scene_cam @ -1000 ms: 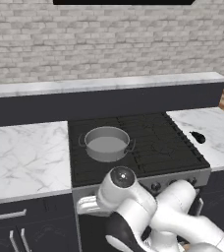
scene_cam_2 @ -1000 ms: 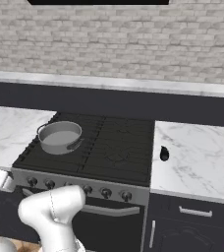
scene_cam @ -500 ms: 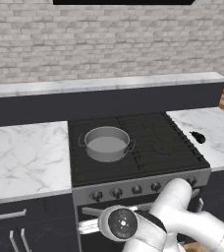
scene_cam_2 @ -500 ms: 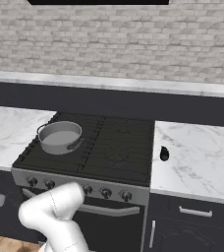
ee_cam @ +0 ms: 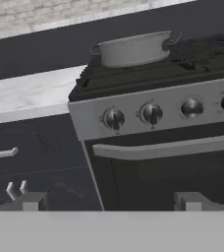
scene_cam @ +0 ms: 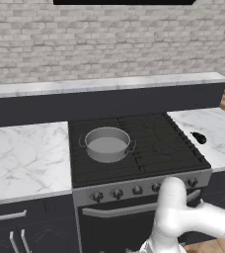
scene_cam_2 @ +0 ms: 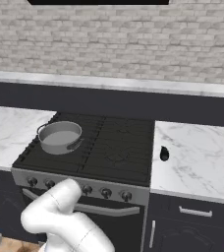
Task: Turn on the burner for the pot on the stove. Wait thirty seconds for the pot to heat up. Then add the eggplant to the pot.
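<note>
Grey pot (scene_cam: 107,143) sits at the stove's (scene_cam: 149,143) eight o'clock burner (scene_cam: 95,157); my hand (ee_cam: 109,201) hangs released below the knobs (ee_cam: 114,118), and should rise squarely onto the matching one.

The white arm (scene_cam: 183,222) was bent low. In the left base view it was seen coming in from the lower right, with a round white elbow raised up and the rest folded down toward the bottom edge. In the right base view the same arm (scene_cam_2: 60,216) was seen at the lower left, curled over like a hook, with its rounded end on top. The tool (ee_cam: 111,201) was seen in the hand view, at the bottom. Its two grey finger tips (ee_cam: 33,201) were set far apart, one at the left and one at the right. The jaws were spread wide. Nothing was held between them.
</note>
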